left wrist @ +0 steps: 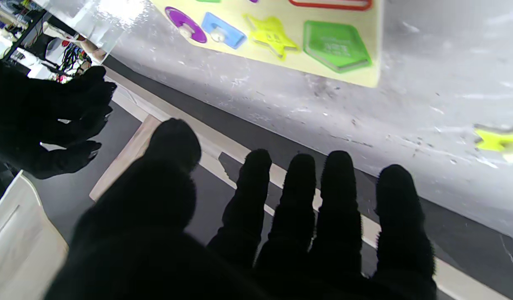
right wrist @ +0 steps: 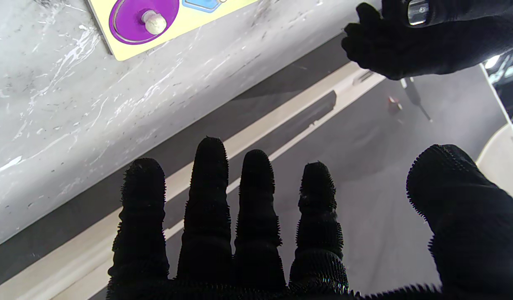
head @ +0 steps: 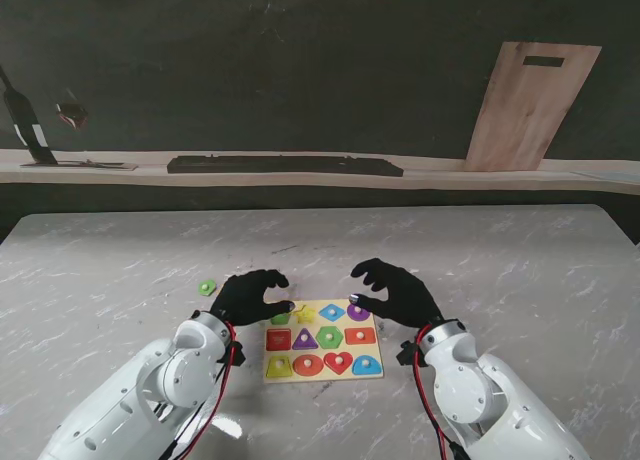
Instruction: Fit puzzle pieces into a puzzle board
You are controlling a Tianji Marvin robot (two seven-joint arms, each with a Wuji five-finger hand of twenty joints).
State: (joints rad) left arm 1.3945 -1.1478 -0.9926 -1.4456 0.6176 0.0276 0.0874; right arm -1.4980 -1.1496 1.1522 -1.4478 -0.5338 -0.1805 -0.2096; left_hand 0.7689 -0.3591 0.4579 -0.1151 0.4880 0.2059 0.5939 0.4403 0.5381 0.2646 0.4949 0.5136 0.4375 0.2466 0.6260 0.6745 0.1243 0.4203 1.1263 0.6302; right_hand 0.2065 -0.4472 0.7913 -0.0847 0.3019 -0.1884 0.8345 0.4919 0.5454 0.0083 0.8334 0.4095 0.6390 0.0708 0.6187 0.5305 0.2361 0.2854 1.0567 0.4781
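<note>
The puzzle board (head: 323,352) is laid flat on the marble table (head: 500,270), near the edge closest to me, between the two forearms. Twelve coloured places are seen in it in rows, nine filled and the red square, yellow star and green pentagon empty: red square, purple triangle, green piece and red rectangle in the middle row; yellow, red circle, red heart (head: 338,361) and a blue piece in the nearest row. The far row is partly covered by the hands; in the left wrist view a purple circle (left wrist: 185,30), blue piece (left wrist: 222,30), empty yellow star (left wrist: 271,36) place and empty green pentagon (left wrist: 335,46) place are shown there. One loose green piece (head: 206,287) is left on the table, to the left of the board and just beyond the left hand (head: 250,297). The left hand is held over the board's far-left corner, fingers spread and slightly curled, nothing gripped. The right hand (head: 392,292) is held over the far-right corner, just above the purple circle, fingers likewise apart and empty. Contact between either hand and the board cannot be confirmed. Both hands are gloved in black. Beyond the table, a dark flat bar (head: 285,165) is laid on a pale ledge and a wooden board (head: 530,105) is leaned against the dark wall at the right.
</note>
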